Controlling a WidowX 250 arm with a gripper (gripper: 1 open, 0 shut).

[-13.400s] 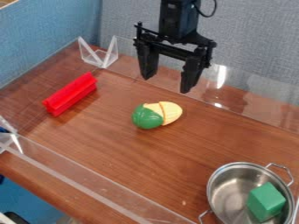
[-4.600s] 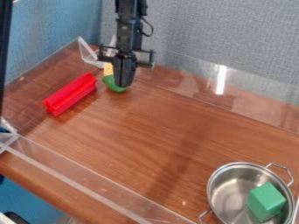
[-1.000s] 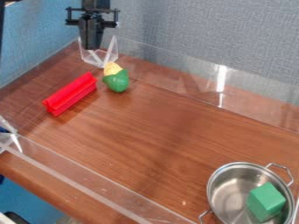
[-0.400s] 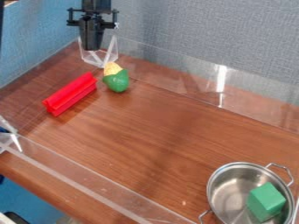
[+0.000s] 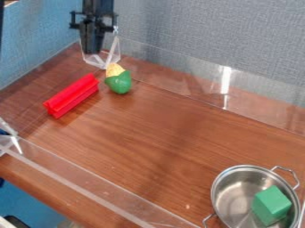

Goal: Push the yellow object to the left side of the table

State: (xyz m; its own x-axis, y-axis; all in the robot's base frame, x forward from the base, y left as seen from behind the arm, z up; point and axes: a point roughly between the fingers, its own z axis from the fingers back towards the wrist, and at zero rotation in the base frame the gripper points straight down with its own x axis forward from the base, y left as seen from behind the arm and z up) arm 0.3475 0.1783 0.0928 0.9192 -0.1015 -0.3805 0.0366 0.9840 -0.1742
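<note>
The yellow object (image 5: 117, 79), half pale yellow and half green, lies on the brown table (image 5: 179, 134) near the far left corner, just right of the red block. My gripper (image 5: 94, 45) hangs above and behind it to the left, over the clear corner wall. Its dark fingers are together and shut on nothing. A small gap separates it from the toy.
A red rectangular block (image 5: 73, 94) lies left of the toy. A steel pot (image 5: 236, 193) holding a green cube (image 5: 272, 206) stands at the near right corner. Low clear plastic walls (image 5: 212, 78) line the table's edges.
Over the last second only the gripper has moved, slightly down. Much earlier the toy lay at the table's middle and the gripper was open above it; now the toy rests by the far left corner.
</note>
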